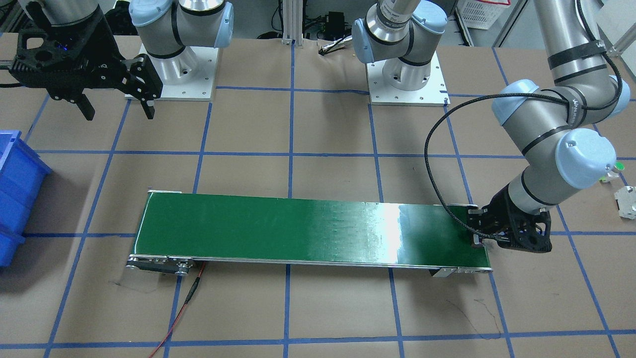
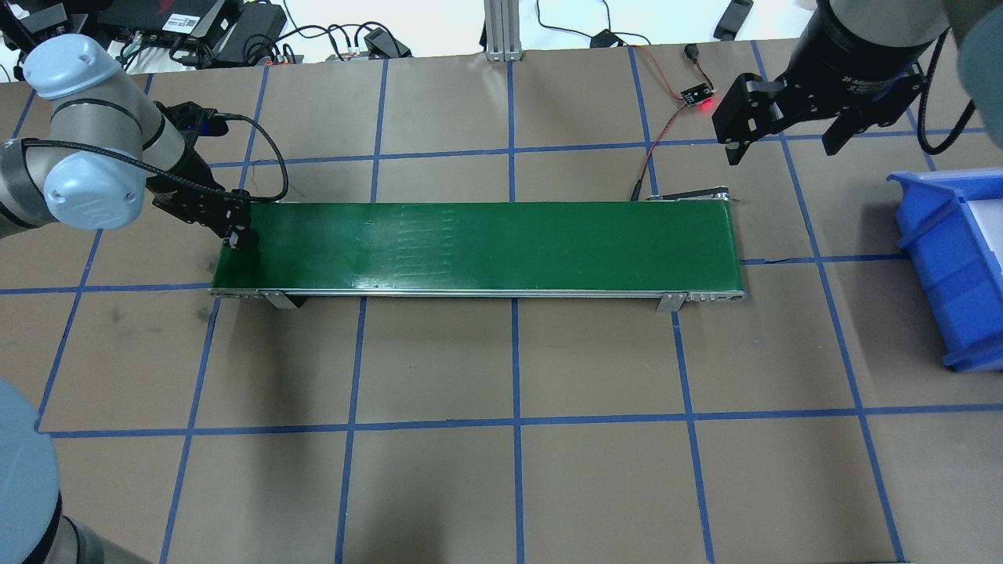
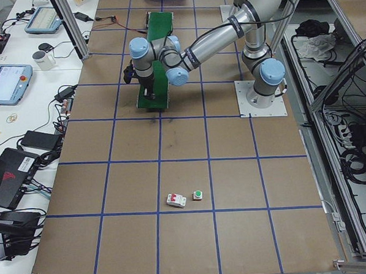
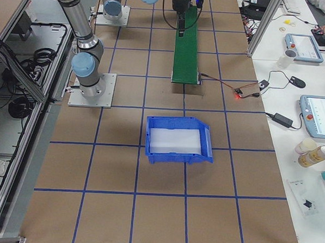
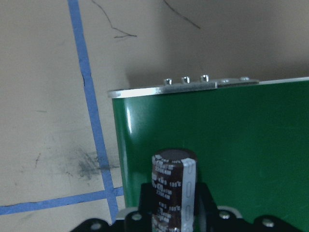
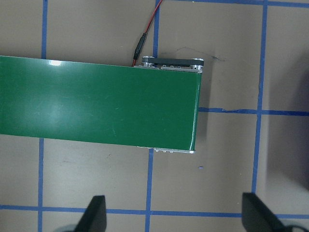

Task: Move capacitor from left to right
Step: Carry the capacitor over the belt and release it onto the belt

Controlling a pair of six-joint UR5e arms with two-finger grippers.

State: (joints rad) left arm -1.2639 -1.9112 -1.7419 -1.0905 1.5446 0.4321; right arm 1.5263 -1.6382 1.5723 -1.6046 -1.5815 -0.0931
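The left gripper (image 2: 235, 235) has its jaws closed narrowly on the capacitor (image 5: 175, 188). In the left wrist view the capacitor is a dark brown cylinder with a pale grey stripe, pinched low on its body, with its free end pointing out past the fingertips. It hangs over the left end of the conveyor belt (image 2: 486, 247), close to the belt's far edge. The pictures do not show whether it touches the green surface.

The right gripper (image 2: 783, 147) has its jaws spread wide with nothing between them. It hovers above the table just beyond the belt's right end.

The table (image 2: 509, 470) under the belt is covered in brown paper and marked into squares with blue tape. A blue bin (image 2: 940, 266) sits past the belt's right end. A red and black wire (image 1: 184, 303) runs from that same end to a small board showing a red light (image 2: 693, 95). Well past the belt's left end lie a white blocky part (image 3: 176, 200) and, just beside it, a small white piece with a green cap (image 3: 198, 195). Beyond the belt, on the operators' side, a white bench carries tablets, cables and a mug (image 3: 44, 58).
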